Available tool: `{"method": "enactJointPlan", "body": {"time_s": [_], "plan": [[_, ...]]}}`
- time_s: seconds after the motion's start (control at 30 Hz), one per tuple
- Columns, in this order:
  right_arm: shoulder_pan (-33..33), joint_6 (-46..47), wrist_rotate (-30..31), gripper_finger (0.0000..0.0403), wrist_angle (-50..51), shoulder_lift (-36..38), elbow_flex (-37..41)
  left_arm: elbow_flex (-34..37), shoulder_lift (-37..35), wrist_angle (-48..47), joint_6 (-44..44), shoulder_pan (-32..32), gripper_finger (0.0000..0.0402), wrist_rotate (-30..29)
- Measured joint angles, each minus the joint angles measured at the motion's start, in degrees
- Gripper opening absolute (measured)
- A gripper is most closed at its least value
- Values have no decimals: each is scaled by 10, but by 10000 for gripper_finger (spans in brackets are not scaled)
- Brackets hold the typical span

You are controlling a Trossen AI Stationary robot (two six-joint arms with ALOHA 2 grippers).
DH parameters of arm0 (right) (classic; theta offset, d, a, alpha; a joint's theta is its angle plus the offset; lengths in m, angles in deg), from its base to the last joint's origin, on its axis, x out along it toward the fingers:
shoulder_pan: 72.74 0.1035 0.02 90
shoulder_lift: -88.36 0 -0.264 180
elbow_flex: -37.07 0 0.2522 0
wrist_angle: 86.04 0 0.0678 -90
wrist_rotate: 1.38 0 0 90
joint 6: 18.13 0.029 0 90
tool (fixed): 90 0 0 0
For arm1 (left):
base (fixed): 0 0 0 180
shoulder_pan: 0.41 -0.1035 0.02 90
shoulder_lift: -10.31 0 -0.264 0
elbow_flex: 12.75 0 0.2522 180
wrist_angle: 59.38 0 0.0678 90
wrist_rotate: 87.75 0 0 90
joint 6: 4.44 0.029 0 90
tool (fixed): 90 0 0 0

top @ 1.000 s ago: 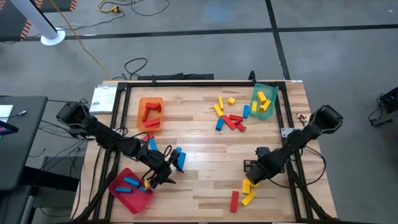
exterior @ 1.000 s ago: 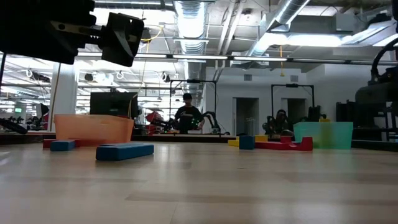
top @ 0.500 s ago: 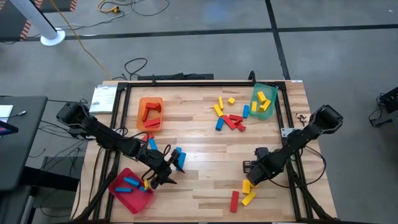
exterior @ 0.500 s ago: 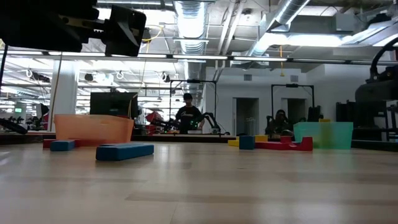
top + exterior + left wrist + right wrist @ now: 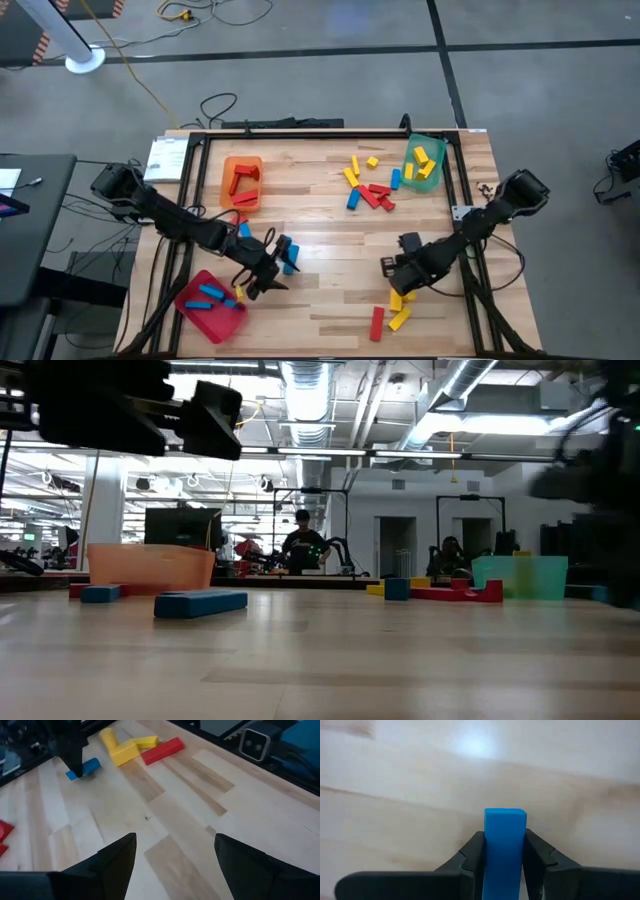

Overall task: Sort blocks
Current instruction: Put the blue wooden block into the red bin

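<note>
My right gripper (image 5: 393, 277) points down at the table's near right and is shut on a blue block (image 5: 505, 840); the left wrist view shows that block (image 5: 82, 768) under the dark fingers. Whether it is clear of the wood, I cannot tell. Three yellow blocks (image 5: 398, 308) and a red one (image 5: 377, 322) lie just in front of it. My left gripper (image 5: 268, 272) hangs open above the table at the near left, with nothing between its fingers (image 5: 117, 857). A loose blue block (image 5: 289, 252) lies flat beside it. My right gripper pinches the blue block's two long sides (image 5: 487, 845) between its two fingers, which come from above and point down. The fingers lie across the block, and the block's end (image 5: 505, 813) sticks out beyond their tips. The block stays level, close to the tabletop.
A red tray (image 5: 195, 312) with blue blocks sits at the near left, an orange tray (image 5: 242, 165) with red blocks at the far left, a green tray (image 5: 424, 183) with yellow blocks at the far right. Mixed blocks (image 5: 368, 188) lie far centre. Bare wood spreads across the middle.
My right gripper has turned about its wrist and now stands slightly more toward the table's left, away from the yellow blocks. My left arm has moved slightly.
</note>
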Motion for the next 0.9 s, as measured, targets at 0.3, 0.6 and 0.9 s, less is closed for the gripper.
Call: {"method": "enactJointPlan", "body": {"time_s": [0.3,0.6,0.9], "plan": [[-59,-158,87,103,7,1,-56,0,0,-2,-38,-26,265,0],[-128,-395,171,103,-69,1,-129,0,0,-2,-92,-57,265,-26],[-169,-628,236,103,-248,2,-185,0,0,86,-153,-90,265,-58]]}}
